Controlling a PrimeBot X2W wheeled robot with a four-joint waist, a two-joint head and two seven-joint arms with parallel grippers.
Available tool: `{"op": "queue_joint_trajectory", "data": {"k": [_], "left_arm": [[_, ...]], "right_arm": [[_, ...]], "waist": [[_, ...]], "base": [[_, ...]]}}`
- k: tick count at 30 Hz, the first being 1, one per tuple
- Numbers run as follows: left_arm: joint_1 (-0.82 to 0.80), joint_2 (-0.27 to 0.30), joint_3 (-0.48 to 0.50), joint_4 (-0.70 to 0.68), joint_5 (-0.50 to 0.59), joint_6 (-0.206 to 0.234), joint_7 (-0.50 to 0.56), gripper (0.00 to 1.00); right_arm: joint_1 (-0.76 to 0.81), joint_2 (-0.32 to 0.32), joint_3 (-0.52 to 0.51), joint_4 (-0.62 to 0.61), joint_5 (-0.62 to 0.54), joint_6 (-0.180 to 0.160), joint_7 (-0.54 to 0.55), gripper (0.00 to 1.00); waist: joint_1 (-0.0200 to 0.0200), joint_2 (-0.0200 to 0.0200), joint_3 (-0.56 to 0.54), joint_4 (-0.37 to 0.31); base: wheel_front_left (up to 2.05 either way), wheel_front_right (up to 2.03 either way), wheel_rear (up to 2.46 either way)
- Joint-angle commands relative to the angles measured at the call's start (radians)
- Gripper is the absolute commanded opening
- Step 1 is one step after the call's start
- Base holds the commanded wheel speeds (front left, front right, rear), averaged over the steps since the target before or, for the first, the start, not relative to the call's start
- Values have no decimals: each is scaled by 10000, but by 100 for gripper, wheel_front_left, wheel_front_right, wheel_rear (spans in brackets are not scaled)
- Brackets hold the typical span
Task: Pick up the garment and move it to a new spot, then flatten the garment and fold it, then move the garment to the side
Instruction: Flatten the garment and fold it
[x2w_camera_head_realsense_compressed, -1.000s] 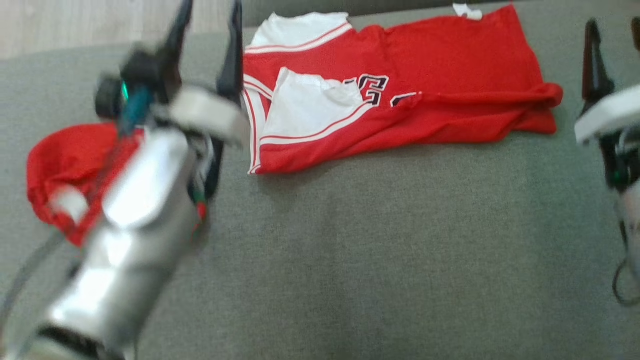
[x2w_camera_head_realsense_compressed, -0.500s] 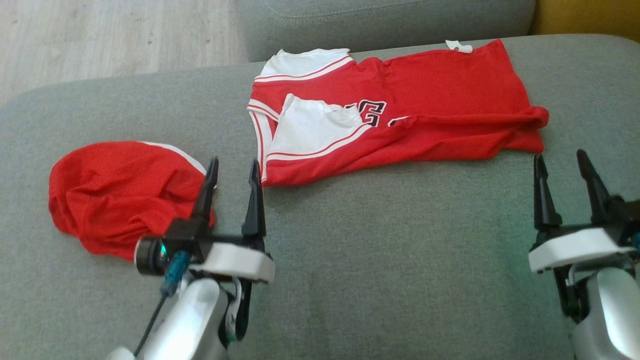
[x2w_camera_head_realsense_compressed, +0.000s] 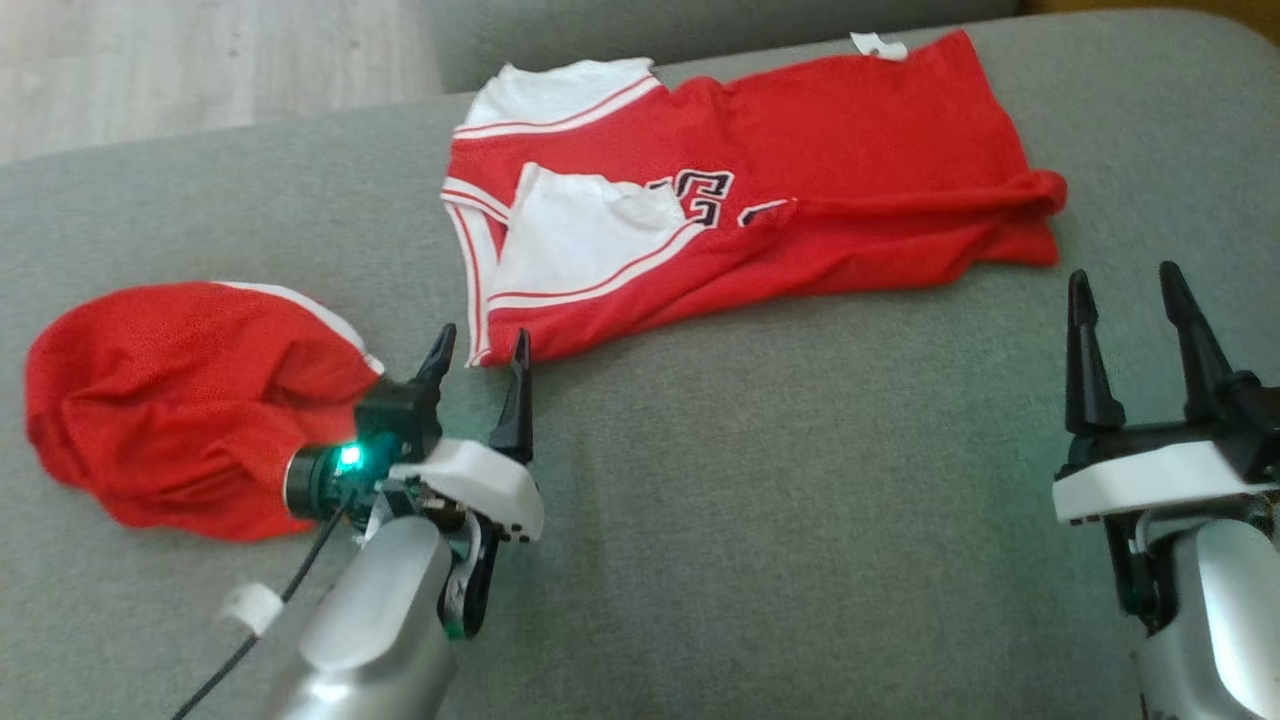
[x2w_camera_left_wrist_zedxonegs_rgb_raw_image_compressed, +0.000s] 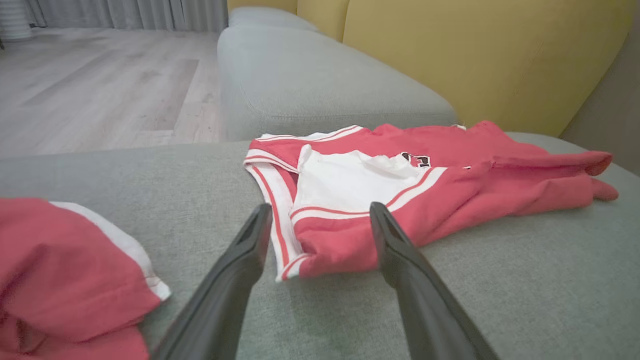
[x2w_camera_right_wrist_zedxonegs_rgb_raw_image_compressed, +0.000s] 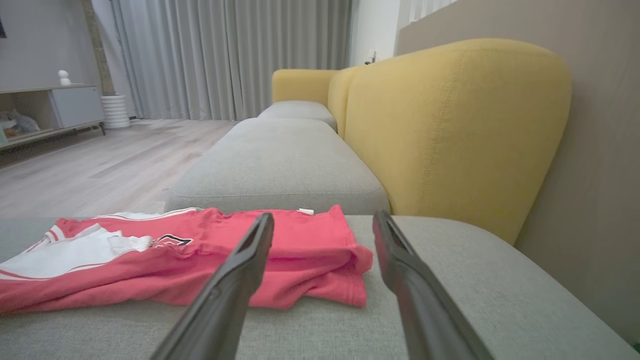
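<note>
Garment: a red fabric jersey with white striped trim and dark lettering (x2w_camera_head_realsense_compressed: 760, 190) is laid on the far half of the seat, partly doubled over, with a white panel turned up at its left end.
Long axis: the jersey is stretched left to right, its right end bunched into a thick roll.
Left gripper: the left gripper (x2w_camera_head_realsense_compressed: 484, 336) is held low over the seat with fingers spread and nothing between them. The jersey's near-left corner is found just beyond the fingertips, framed between them in the left wrist view.
Right gripper: the right gripper (x2w_camera_head_realsense_compressed: 1122, 272) is likewise spread and empty. It is set nearer than the jersey's right end and slightly to the right of it, with bare seat between.
Nearer arm: the left is judged closer to cloth, so a short push toward the far side would be needed there and a longer one on the right.
Other cloth: a crumpled red cloth with a white stripe (x2w_camera_head_realsense_compressed: 170, 400) is heaped just left of the left gripper, apart from the jersey.
Surface: a grey woven seat cushion (x2w_camera_head_realsense_compressed: 750, 520), soft and likely to give under pressure.
Room: a mustard-yellow padded backrest (x2w_camera_right_wrist_zedxonegs_rgb_raw_image_compressed: 450, 130) is seen on the right, a second grey cushion (x2w_camera_right_wrist_zedxonegs_rgb_raw_image_compressed: 280, 165) beyond, then a pale wood floor (x2w_camera_left_wrist_zedxonegs_rgb_raw_image_compressed: 100, 90) and grey curtains (x2w_camera_right_wrist_zedxonegs_rgb_raw_image_compressed: 225, 55).
</note>
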Motion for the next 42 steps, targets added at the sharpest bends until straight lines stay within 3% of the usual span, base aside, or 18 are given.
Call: {"op": "queue_joint_trajectory", "data": {"k": [1,9,16,17,18,22,28,36,42], "left_arm": [[-492,47,311,5,-101,19,55,100],[-1309,37,590,1971,-355,555,587,100],[-1606,-2,306,3116,-497,211,1358,100],[-1616,-14,239,3189,-534,99,1448,38],[-1629,-26,178,3228,-569,0,1486,0],[-1707,-55,147,3102,-720,-117,1102,0],[-2086,-83,190,2021,-1098,-334,-538,0],[-2350,-87,-217,-2,-1065,-398,-898,0],[-2193,-88,-728,-1125,-827,-410,-904,0]], "right_arm": [[-402,-9,265,-366,-51,-7,21,100],[-607,94,495,-458,48,-7,-2,100],[-730,91,479,-442,98,-7,-31,100],[-757,72,450,-417,79,-7,-11,100],[-791,54,409,-392,62,-7,22,100],[-979,-12,220,-226,-5,-7,391,100],[-1994,-212,-382,691,-457,-7,2335,100],[-4047,-513,-977,3365,-1097,-7,4998,100],[-5361,-892,-1485,5509,-1743,-7,5622,100]], "waist": [[-1,-1,176,-175],[-1,-1,556,-582],[-1,-1,665,-671],[-1,-1,660,-661],[-1,-1,649,-637],[-1,-1,591,-523],[-1,-1,607,-100],[-1,-1,1042,462],[-1,-1,1418,922]], "base": [[0,0,0],[0,0,0],[0,0,0],[0,0,0],[0,0,0],[0,0,0],[0,0,0],[0,0,0],[0,0,0]]}}
